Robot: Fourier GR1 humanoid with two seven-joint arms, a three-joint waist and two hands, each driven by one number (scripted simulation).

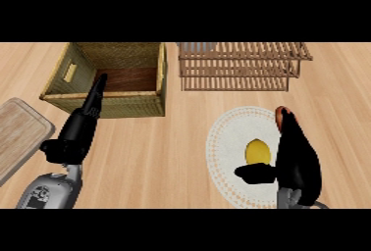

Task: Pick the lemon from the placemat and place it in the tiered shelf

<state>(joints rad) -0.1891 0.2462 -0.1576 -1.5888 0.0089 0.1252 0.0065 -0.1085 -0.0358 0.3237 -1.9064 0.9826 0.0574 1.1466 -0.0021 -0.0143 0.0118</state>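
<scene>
Resting on one placemat (pixel 230 142): one lemon (pixel 258 151); right hand (pixel 297 157) beside it, fingers straight; left hand (pixel 81 130) spread.

We read this as a home kitchen counter: light wood-plank countertop (pixel 159 157), wooden cutting board (pixel 18 135) at the left edge, woven basket (pixel 109 78), slatted wooden tiered shelf (pixel 239 66), round white placemat (pixel 235 157) with a lemon (pixel 258 151) on it.

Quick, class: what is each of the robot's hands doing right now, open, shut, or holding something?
Left hand: open, fingers straight, holding nothing, by the basket.
Right hand: open beside the lemon on the placemat, not yet grasping.
</scene>
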